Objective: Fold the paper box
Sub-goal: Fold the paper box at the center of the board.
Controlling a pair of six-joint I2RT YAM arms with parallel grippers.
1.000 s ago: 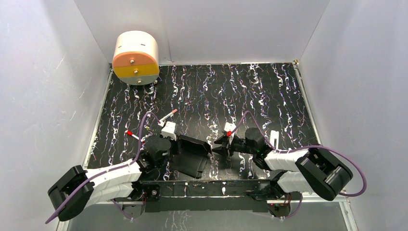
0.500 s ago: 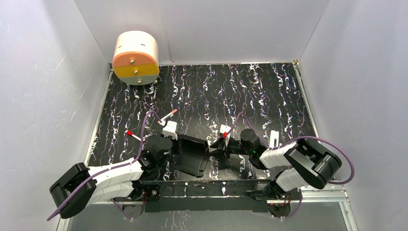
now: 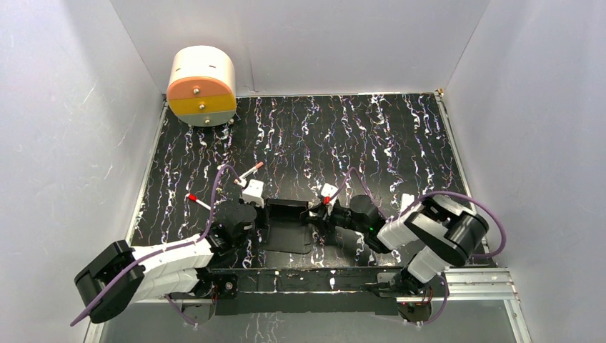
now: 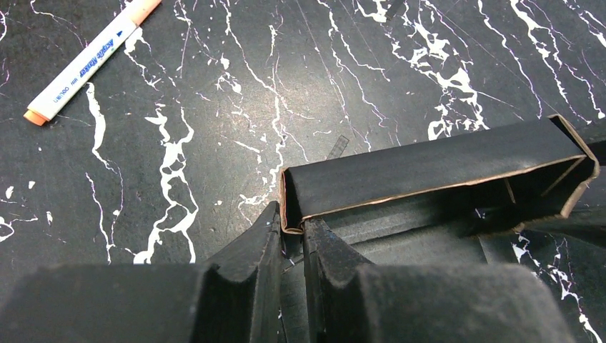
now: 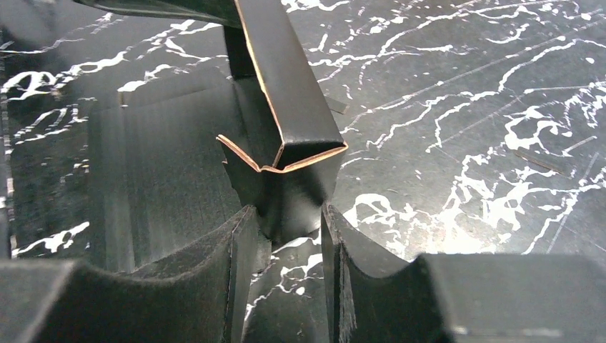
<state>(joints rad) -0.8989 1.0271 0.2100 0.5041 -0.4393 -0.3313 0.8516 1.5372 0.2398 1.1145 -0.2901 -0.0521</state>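
The paper box point(image 3: 289, 223) sits on the near middle of the marbled table point(image 3: 371, 136), between the two claws. Its long far wall is folded up, and the wrist views show a hollow sleeve point(image 4: 429, 168) with raw tan edges. A second ago the box lay skewed, its near corner swung toward the arm bases. Now it's squared up and its raised wall runs straight across.

The left gripper point(image 3: 261, 214) is at the left end as before, fingers nipped together on the card's corner edge point(image 4: 291, 230). The right gripper point(image 3: 315, 217) was clear of the box and has slid in to its right end. Its jaws straddle the crumpled end flap point(image 5: 286, 193); whether they pinch it I cannot tell.

Beyond the box, up left, lies a white marker point(image 4: 91, 58) with an orange cap. Its blue print seems to read "Acrylic Marker", and the rest is too small to read.
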